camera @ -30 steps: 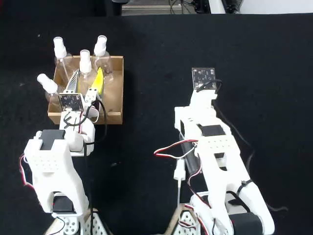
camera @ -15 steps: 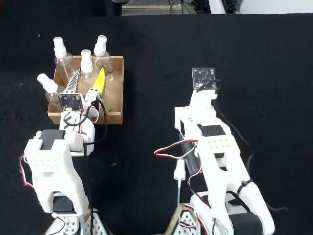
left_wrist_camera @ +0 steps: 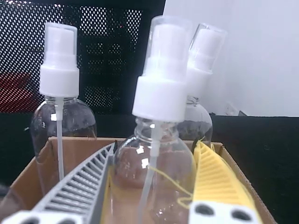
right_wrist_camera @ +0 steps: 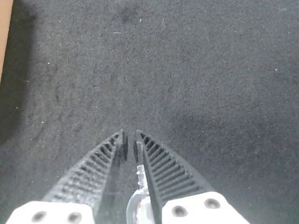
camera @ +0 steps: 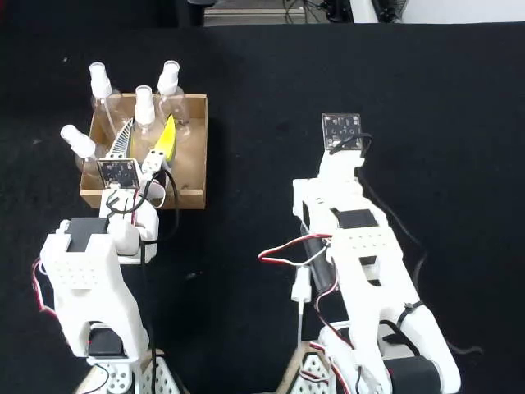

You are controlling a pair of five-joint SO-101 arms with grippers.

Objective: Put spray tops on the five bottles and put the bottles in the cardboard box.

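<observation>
On the black table [camera: 246, 98], gripped a spray-topped bottle [left_wrist_camera: 154, 163] upright inside the cardboard box [camera: 193, 164] with the left claw [camera: 149, 123], seemingly to seat it beside the other bottles [left_wrist_camera: 60, 116]. Parked the right claw [right_wrist_camera: 129, 135] aside, narrow, pinching a clear sliver [right_wrist_camera: 138, 175].

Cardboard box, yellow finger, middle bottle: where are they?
cardboard box [camera: 195, 156], high view, bare floor by right wall
yellow finger [left_wrist_camera: 217, 184], left wrist view, ribbed face
middle bottle [left_wrist_camera: 154, 156], left wrist view, clear body
</observation>
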